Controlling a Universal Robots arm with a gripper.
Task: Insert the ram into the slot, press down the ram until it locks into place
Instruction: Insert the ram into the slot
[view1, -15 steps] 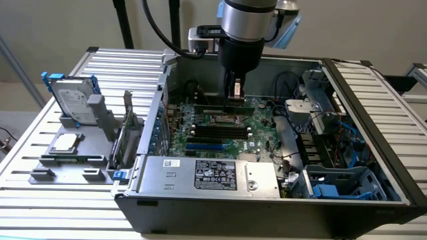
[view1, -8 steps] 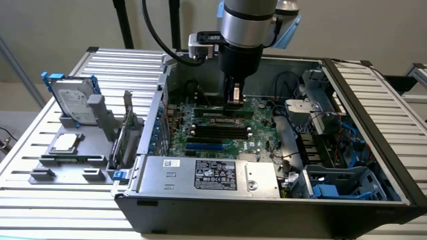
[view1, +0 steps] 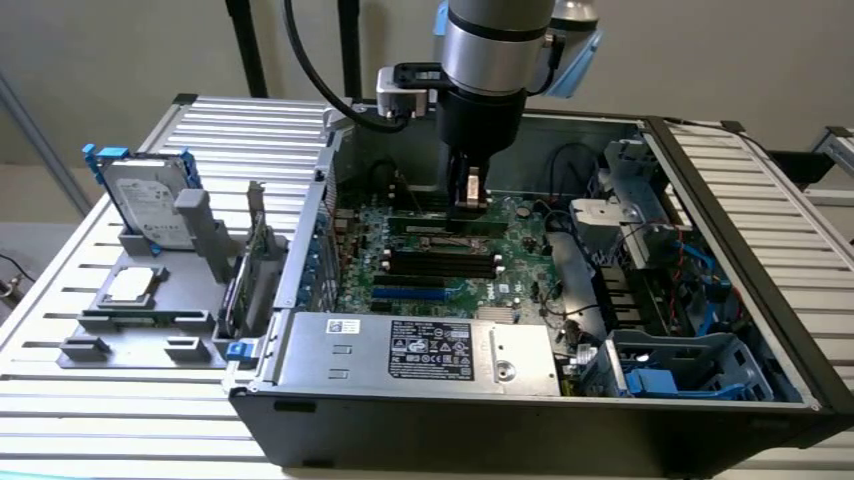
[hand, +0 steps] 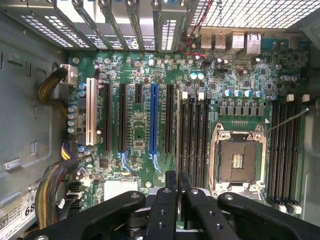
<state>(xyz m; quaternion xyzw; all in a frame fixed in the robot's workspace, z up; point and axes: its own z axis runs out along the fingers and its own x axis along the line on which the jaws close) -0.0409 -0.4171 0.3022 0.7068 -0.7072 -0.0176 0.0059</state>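
The claw, its fingers narrowed almost together, hangs inside the computer case. Nearest lies the blue slot, then three empty black slots. Farther, the memory stick hangs above the board between the claw's tips.

Thin green ram, on edge, held in gripper above long black slots

Green circuit board w/ silver specks. Black long slots, blue short slot, white slot. Black gripper; cable sleeves yellow-black woven mesh; arm silver-grey; label white w/ blk print.
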